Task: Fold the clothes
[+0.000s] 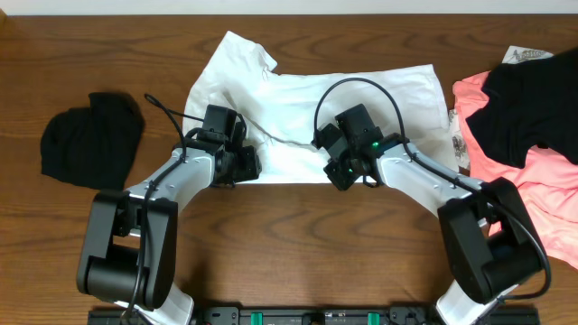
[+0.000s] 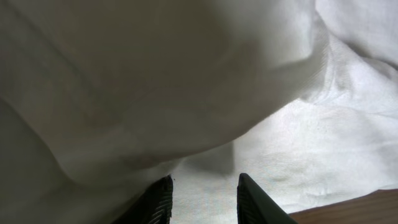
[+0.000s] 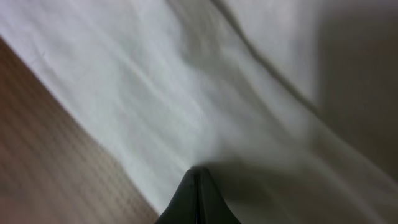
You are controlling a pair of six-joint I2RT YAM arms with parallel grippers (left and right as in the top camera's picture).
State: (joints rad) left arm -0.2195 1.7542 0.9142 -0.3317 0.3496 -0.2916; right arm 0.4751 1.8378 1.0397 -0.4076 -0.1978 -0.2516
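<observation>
A large white T-shirt [image 1: 361, 99] lies spread across the middle of the wooden table, bunched toward its far left corner. My left gripper [image 1: 244, 164] sits on the shirt's near edge at the left. In the left wrist view its fingers [image 2: 163, 198] stand apart over flat white cloth [image 2: 298, 149], and a loose fold [image 2: 124, 81] hangs over the left one. My right gripper [image 1: 336, 173] is at the near edge toward the middle. In the right wrist view its tips [image 3: 198, 173] are pressed together, with the white cloth [image 3: 186, 93] puckering at them.
A black garment [image 1: 90, 140] lies bunched at the left of the table. At the right edge another black garment [image 1: 528, 108] rests on a coral-pink one [image 1: 551, 185], with printed white fabric [image 1: 458, 144] beside them. Bare wood [image 1: 289, 244] runs along the front.
</observation>
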